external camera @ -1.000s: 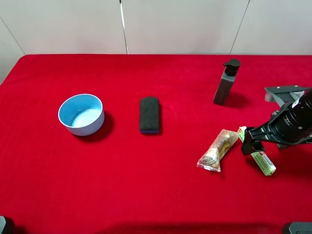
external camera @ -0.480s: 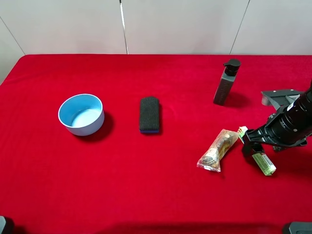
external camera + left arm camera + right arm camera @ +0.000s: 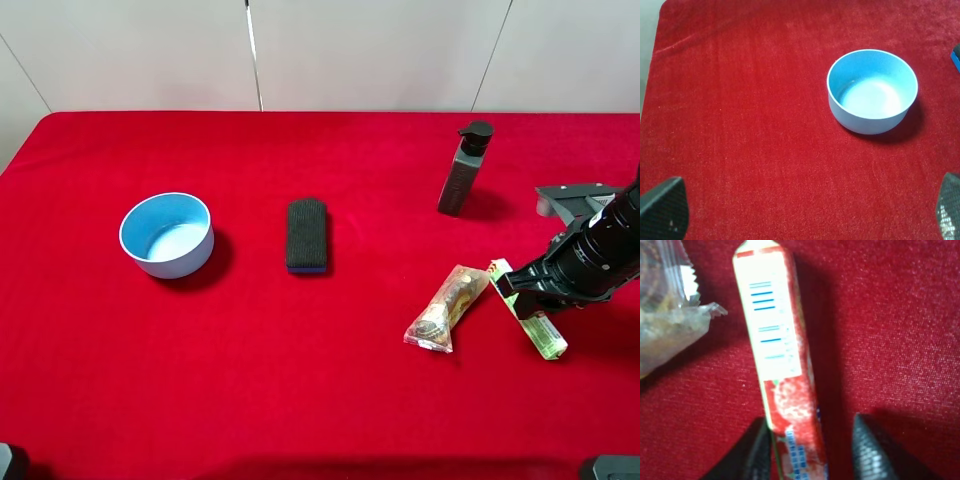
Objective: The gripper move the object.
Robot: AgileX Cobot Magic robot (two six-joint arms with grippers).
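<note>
The object, a slim light green and white box with red print [image 3: 543,333], lies flat on the red cloth at the right. In the right wrist view the box [image 3: 775,330] runs lengthwise between my two dark fingers. My right gripper [image 3: 522,293] is down over the box's middle and its jaws straddle it [image 3: 810,429]. One finger [image 3: 757,452] is against the box's side. The other finger [image 3: 867,447] stands a small gap away. My left gripper [image 3: 805,212] is open and empty, hovering near the blue bowl [image 3: 872,90].
A clear crinkly snack packet [image 3: 447,308] lies just left of the box, its corner close to the box's far end [image 3: 670,315]. A dark pump bottle [image 3: 463,170] stands behind. A dark sponge block [image 3: 306,235] and the blue bowl [image 3: 167,233] sit further left.
My right gripper has shifted slightly left and lower over the box. More of the box's far end now shows beside the fingers. The left arm has not moved.
</note>
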